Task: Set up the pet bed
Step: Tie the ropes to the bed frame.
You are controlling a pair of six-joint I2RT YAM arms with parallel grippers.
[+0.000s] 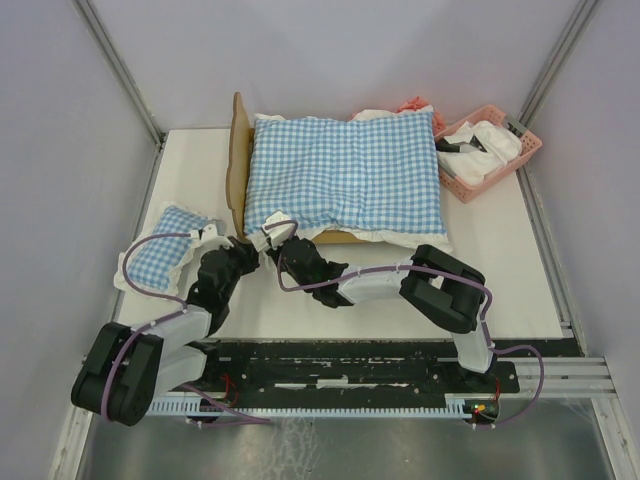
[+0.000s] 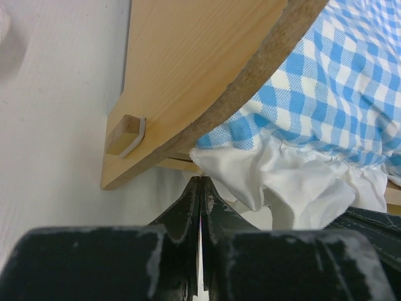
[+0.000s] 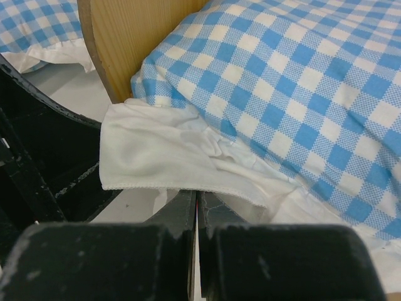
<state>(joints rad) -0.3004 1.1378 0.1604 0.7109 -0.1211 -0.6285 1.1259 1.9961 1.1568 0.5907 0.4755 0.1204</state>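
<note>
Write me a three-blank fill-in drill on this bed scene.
The cushion on the bed is checked white and ___.
The basket is coloured ___.
The left gripper and right gripper are both ___.
Missing words: blue; pink; shut.

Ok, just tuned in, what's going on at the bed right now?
Both arms reach to the near headboard corner of the bed, where the checked cushion lies on it. The left claw and right claw are both shut, tips right at the cushion's white frill; whether either pinches it I cannot tell. A small pillow lies on the table to the left, and the basket sits at the far right.
</note>
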